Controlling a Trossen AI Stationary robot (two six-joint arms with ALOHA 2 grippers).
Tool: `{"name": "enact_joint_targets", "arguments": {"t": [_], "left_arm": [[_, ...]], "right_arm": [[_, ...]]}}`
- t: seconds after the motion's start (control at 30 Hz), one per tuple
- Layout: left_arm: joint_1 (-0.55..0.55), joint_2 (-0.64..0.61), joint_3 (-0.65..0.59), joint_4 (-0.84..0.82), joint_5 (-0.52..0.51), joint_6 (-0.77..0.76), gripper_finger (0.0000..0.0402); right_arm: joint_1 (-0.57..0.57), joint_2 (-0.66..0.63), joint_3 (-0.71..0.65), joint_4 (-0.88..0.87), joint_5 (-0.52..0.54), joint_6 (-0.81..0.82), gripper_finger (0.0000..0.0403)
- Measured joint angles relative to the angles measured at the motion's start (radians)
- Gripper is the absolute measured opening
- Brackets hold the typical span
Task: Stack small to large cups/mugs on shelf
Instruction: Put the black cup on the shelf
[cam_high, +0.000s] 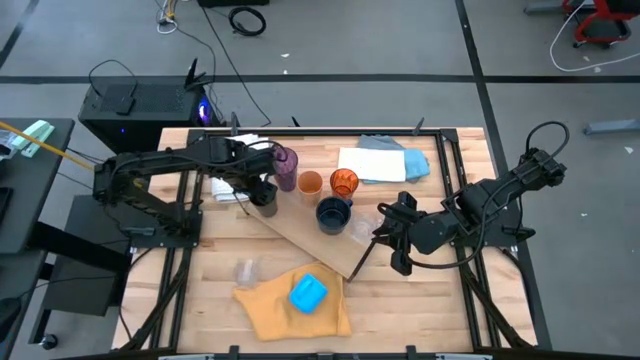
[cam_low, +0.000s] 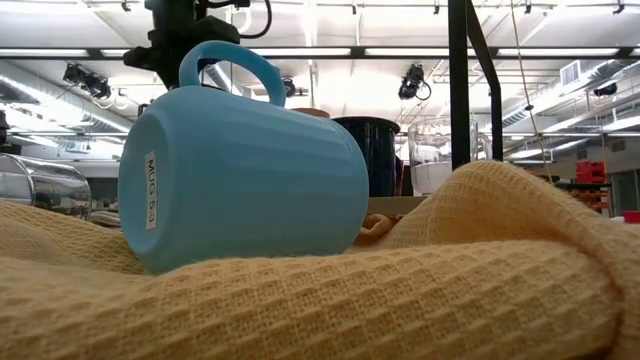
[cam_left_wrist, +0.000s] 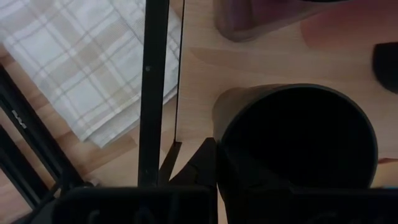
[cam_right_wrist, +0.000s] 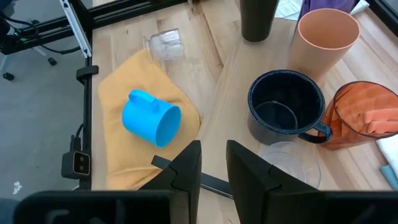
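On the shelf (cam_high: 310, 238), a light board lying slantwise across the table (cam_high: 440, 310), the left pincer (cam_high: 262, 190) is closed on the rim of the black cup (cam_high: 267, 199) at the board's far-left end; the left wrist view shows the cup (cam_left_wrist: 298, 149) standing on the board close beside the black rod (cam_left_wrist: 153, 93) at that end. Risk 1: the grip is on one wall only, so a fast lift or swing may tilt the cup or let it slip, and the nearby rod may catch it. Risk 2: the purple tumbler (cam_high: 286, 168), orange cup (cam_high: 309, 183), amber cup (cam_high: 344, 183) and navy mug (cam_high: 333, 214) stand close together near the black cup; a low carry across them may knock one over. The right pincer (cam_high: 392, 240) hangs over the board's near-right part with its fingers partly apart and nothing between them; a clear glass (cam_right_wrist: 289, 163) lies just ahead of it beside the navy mug (cam_right_wrist: 286, 115). Risk 3: the glass is hard to make out and its pose is uncertain, possibly on its side, so a descent here may push it into the mug or off the board's edge. Off the shelf, the blue mug (cam_high: 308, 293) lies on its side on the yellow cloth (cam_high: 270, 310), and a second glass (cam_high: 245, 270) lies on the table near the cloth's far-left corner. Risk 4: a grasp on the tipped mug may pinch or drag the soft cloth, shifting the mug. Risk 5: both arms work over one board, so crossing paths may cause a collision.
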Motion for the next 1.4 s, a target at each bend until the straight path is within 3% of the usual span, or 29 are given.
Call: {"name": "enact_joint_targets", "arguments": {"t": [0.97, 1.4], "left_arm": [[0.01, 0.06, -0.001, 0.044, -0.007, 0.079, 0.0012], [0.01, 0.054, -0.001, 0.044, -0.006, 0.083, 0.0148]], "right_arm": [[0.003, -0.001, 0.0, 0.014, 0.0, 0.003, 0.0082], [0.003, -0.001, 0.0, 0.015, 0.0, 0.005, 0.0082]]}}
